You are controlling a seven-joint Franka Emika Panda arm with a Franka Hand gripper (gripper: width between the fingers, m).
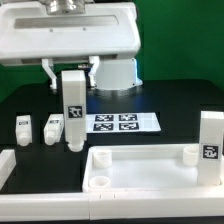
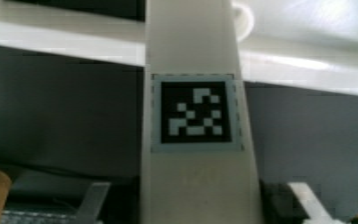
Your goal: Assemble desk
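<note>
Bright, even overhead light fills the exterior view. The white arm (image 1: 70,35) at twelve o'clock is washed out almost to glare, and the white tray (image 1: 150,168) at five o'clock loses its edges. The black table (image 1: 180,105) shows only faint shadows. Both pictures are coarse. In the wrist view the close leg (image 2: 197,60) and its tag (image 2: 197,108) are softly blurred.

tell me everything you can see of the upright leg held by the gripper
The leg is a tall rectangular block of white, plastic-looking material with one black-and-white square tag on its face. It hangs upright above the black table, beside the marker board. The gripper is closed on its top, one finger on each side. The wrist view shows gaps, so only the gripper seems to touch it.
</note>
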